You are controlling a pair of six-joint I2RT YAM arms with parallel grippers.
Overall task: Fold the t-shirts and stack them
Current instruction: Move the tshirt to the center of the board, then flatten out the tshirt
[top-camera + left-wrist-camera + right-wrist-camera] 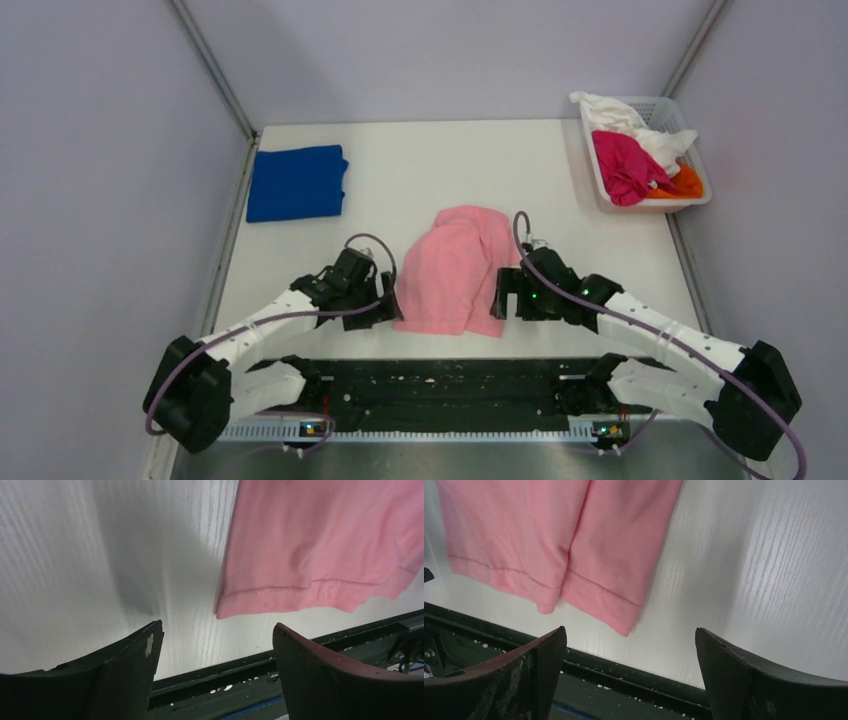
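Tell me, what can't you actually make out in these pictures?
- Light pink cotton t-shirt: both wrist views cut it off at their top edge; only hems show.
- White slotted plastic basket, top view: white, magenta and orange cloth lies heaped, too tangled and small to count.
- Folded royal blue t-shirt, top view only: its upper layer hides the folds beneath.
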